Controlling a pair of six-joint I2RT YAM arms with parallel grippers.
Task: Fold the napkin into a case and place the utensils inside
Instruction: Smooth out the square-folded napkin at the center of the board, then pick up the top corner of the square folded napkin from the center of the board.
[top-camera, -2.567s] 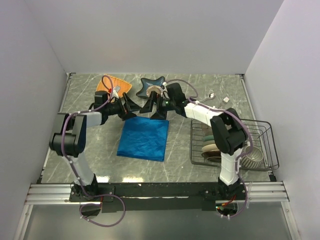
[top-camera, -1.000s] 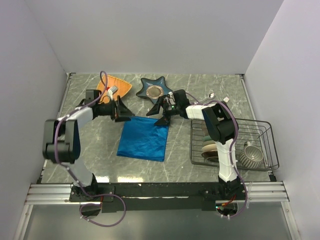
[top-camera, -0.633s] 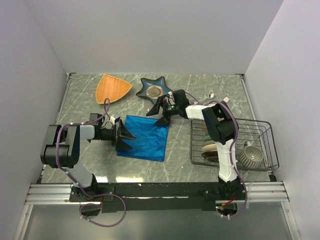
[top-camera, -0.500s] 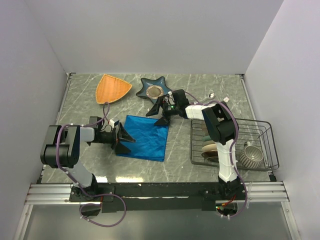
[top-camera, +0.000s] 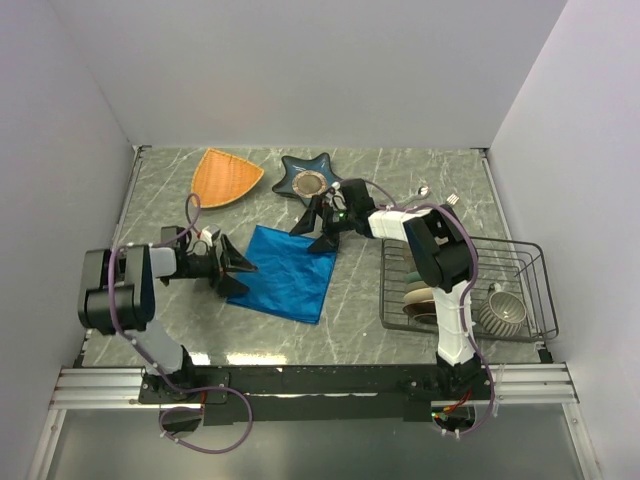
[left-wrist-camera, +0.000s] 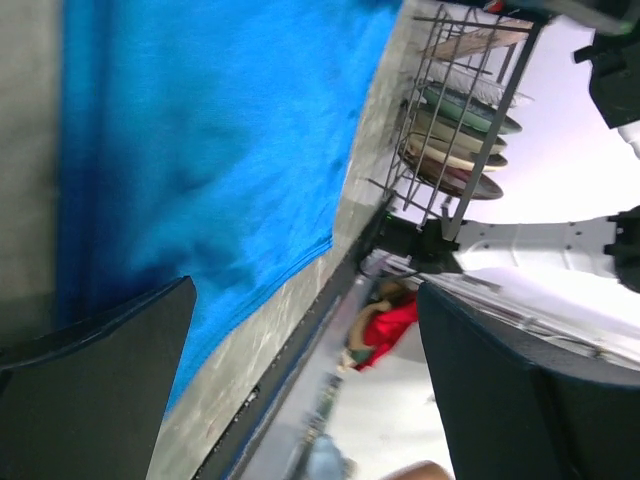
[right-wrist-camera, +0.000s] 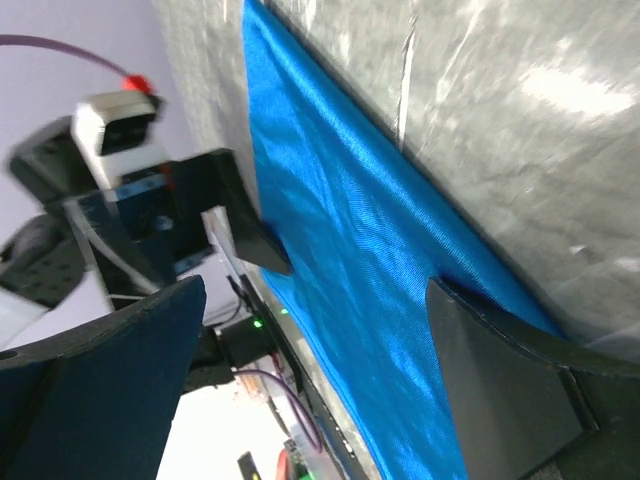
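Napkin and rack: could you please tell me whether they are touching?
Apart. The top view shows a strip of bare table between the napkin and the rack.

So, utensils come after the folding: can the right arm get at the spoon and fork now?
Probably yes. The spoon and fork lie uncovered beyond the rack, near the elbow of the right arm. Its jaws stand open and empty at the napkin, so it should only need to swing back.
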